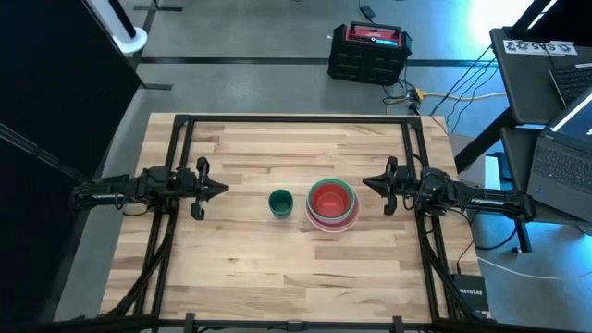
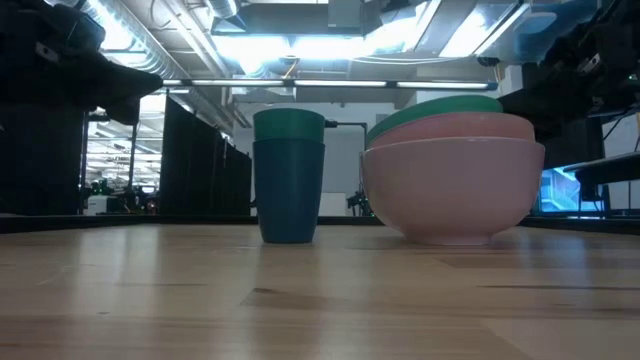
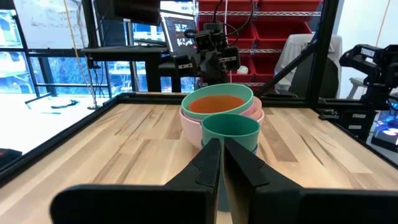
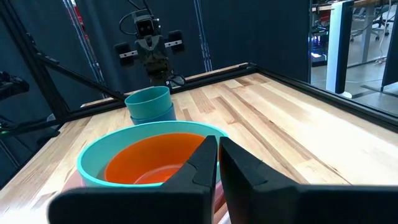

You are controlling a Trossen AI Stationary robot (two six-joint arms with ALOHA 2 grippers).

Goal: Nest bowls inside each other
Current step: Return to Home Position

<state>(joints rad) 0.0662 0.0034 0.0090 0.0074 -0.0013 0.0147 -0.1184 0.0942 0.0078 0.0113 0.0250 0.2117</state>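
Observation:
A nested stack of bowls (image 1: 332, 205) stands at the table's middle: red inside green inside pink inside a larger pale pink bowl (image 2: 455, 190). Just to its left stands a small green cup set in a small dark blue one (image 1: 280, 202) (image 2: 289, 175). My left gripper (image 1: 222, 188) hovers shut at the table's left side, pointing level at the bowls. My right gripper (image 1: 368, 182) hovers shut at the right side, just beside the stack's rim. Neither touches a bowl.
A black metal frame (image 1: 296, 120) runs round the wooden table (image 1: 296, 277). Bare wood lies on the near and far sides of the bowls. Beyond the table stand a red-and-black case (image 1: 370, 51) and laptops (image 1: 555, 157).

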